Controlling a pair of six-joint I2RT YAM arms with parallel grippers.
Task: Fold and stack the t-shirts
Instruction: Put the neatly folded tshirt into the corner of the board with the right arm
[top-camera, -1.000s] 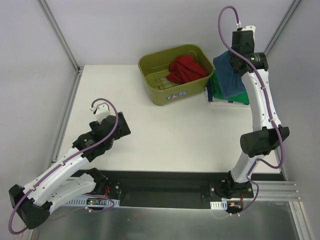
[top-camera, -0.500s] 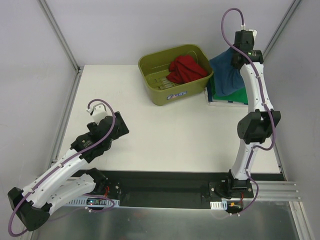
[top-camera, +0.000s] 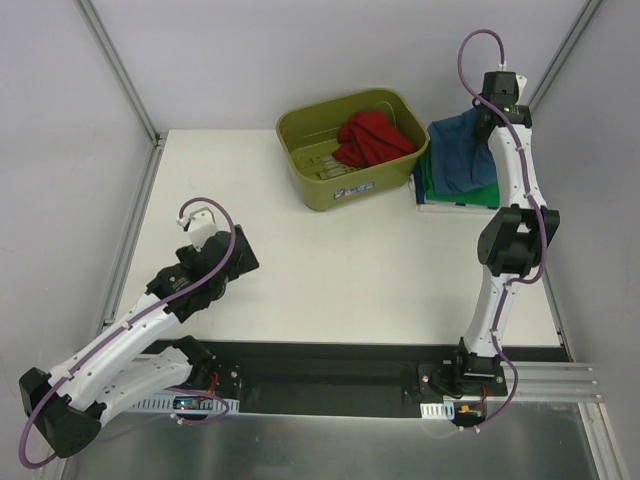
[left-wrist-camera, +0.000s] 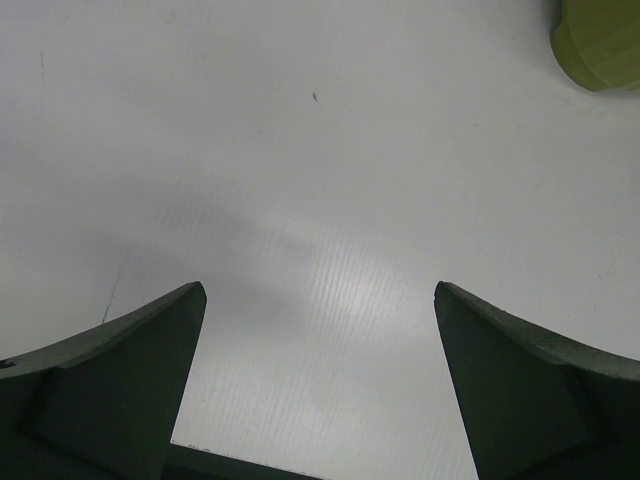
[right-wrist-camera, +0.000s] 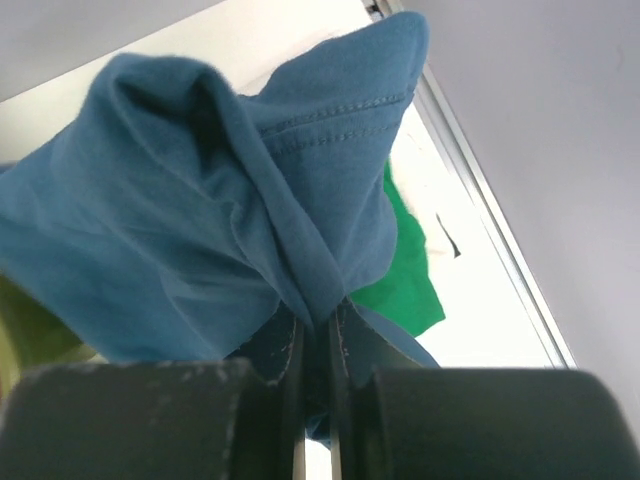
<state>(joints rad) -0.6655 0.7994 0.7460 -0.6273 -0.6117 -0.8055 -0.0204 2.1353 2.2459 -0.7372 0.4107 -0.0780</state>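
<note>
Tightly, right gripper (right-wrist-camera: 315, 335) pinching teal-blue tee (right-wrist-camera: 150, 230) (bunched)

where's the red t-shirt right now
In the top view, the red t-shirt lies bunched inside the olive tub at the far middle of the table, just left of the blue t-shirt and green t-shirt in the far right corner.
</note>
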